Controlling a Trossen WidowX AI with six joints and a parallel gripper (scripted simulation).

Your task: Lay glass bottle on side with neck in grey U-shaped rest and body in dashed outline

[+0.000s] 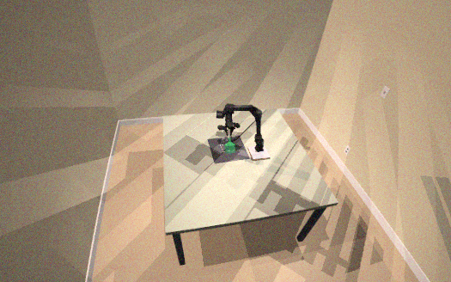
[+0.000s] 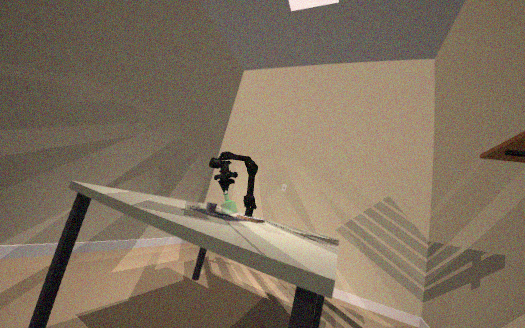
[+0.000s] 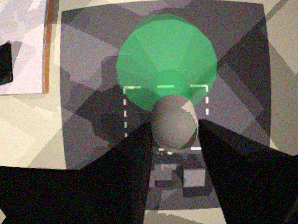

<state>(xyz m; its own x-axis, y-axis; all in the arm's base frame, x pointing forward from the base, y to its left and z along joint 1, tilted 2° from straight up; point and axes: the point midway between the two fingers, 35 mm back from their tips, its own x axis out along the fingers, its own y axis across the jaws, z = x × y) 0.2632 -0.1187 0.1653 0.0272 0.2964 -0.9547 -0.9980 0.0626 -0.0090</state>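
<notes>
A black robot arm on a pale table (image 1: 233, 189) (image 2: 211, 230) pinches a green glass bottle (image 1: 229, 147) (image 2: 229, 205) (image 3: 166, 55) by its neck in its gripper (image 1: 229, 138) (image 2: 225, 191) (image 3: 175, 125), roughly upright over a dark mat (image 1: 217, 156) (image 3: 90, 60) with a dashed outline (image 3: 125, 112). Tan walls and a wooden floor (image 1: 138, 180) surround the table, streaked with slanting shadows; in the exterior view, a brown shelf (image 2: 521, 142) juts from the right.

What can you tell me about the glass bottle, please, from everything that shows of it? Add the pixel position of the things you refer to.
The glass bottle (image 1: 229, 147) (image 2: 229, 206) (image 3: 167, 50) is translucent green, with a wide round body, a narrow neck and a rounded grey-brown top. It stands roughly upright over the dark mat, its body overlapping the dashed outline's edge in the wrist view. The gripper (image 1: 228, 137) (image 2: 225, 192) (image 3: 175, 122) grips it at the top.
</notes>
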